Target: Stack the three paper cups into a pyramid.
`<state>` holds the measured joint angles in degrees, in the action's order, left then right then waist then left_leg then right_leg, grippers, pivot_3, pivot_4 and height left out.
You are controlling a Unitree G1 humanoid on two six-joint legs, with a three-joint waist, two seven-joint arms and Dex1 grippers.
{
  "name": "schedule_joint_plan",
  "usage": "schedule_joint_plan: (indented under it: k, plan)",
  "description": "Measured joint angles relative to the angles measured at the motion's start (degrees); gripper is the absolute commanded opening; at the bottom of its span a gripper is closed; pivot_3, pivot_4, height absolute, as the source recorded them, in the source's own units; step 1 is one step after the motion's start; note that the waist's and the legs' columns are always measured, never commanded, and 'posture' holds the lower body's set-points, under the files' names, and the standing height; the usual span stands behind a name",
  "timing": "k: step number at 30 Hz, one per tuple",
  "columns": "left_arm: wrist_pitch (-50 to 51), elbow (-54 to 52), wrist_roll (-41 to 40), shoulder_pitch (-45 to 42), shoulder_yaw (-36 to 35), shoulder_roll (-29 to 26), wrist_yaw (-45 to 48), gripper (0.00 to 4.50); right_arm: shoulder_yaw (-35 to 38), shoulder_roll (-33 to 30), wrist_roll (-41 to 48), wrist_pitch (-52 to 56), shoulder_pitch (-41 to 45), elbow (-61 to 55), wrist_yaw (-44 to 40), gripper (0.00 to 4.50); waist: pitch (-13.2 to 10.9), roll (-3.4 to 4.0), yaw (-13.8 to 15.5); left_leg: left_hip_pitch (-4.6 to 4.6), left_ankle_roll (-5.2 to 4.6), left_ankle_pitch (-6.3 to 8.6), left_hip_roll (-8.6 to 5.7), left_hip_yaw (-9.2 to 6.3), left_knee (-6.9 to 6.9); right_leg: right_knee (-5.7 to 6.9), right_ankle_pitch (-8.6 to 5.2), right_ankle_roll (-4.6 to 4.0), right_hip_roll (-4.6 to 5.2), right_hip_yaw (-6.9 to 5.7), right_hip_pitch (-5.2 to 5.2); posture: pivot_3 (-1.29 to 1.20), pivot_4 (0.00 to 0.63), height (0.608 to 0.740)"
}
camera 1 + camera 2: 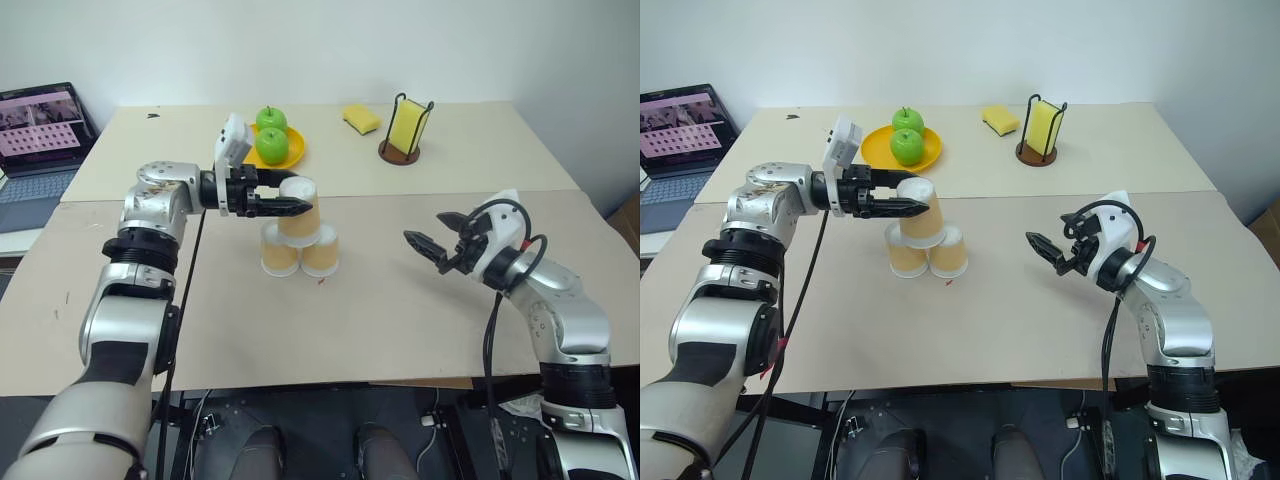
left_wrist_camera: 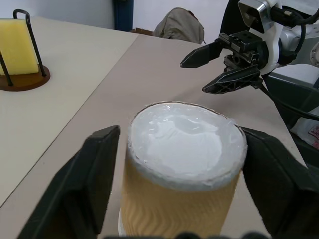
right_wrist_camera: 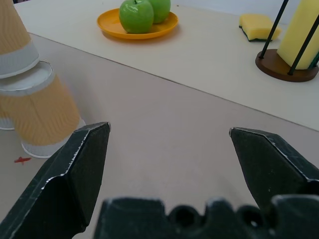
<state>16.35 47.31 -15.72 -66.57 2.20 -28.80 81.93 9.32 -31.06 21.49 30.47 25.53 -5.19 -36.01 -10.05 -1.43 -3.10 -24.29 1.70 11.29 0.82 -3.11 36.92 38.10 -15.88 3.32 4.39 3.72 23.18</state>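
Observation:
The three paper cups stand upside down as a pyramid near the table's middle. Two base cups [image 1: 280,252] [image 1: 321,254] sit side by side, and the top cup [image 1: 300,218] rests on them with its white base up. My left gripper [image 1: 298,196] reaches in from the left, level, and is open. Its black fingers [image 2: 99,164] flank the top cup near its upper end, close to its sides. My right gripper [image 1: 427,228] hovers open to the right of the pyramid, pointing toward it, with nothing between its fingers.
Behind the cups, a yellow plate [image 1: 293,155] holds two green apples [image 1: 272,146]. A loose yellow sponge [image 1: 361,119] and another sponge in a black wire holder [image 1: 405,130] sit at the back right. A laptop [image 1: 40,130] stands at the far left.

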Motion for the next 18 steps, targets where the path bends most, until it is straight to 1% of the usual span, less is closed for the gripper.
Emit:
schedule_joint_plan:
  k: [10, 18]
  plan:
    - [1.16, -0.48, -0.13, -0.01, -1.11, -0.11, 0.06, 4.48, -0.03, 0.01, -0.01, -0.01, 0.01, 0.01, -0.07, 4.5, 0.0, 0.0, 0.08, 0.0, 0.0, 0.0, 0.0, 0.0, 0.0, 0.0, 0.0, 0.0, 0.0, 0.0, 0.0, 0.0, 0.15, 0.732]
    - [2.67, -2.93, -0.44, -0.02, -2.27, -0.94, -0.02, 4.48, -1.24, 0.16, -0.05, -0.07, 0.07, 0.32, -0.36, 4.5, 0.0, 0.0, 0.09, 0.01, 0.0, 0.0, 0.0, 0.0, 0.01, 0.01, 0.0, 0.0, 0.0, 0.0, 0.0, 0.0, 0.15, 0.732]
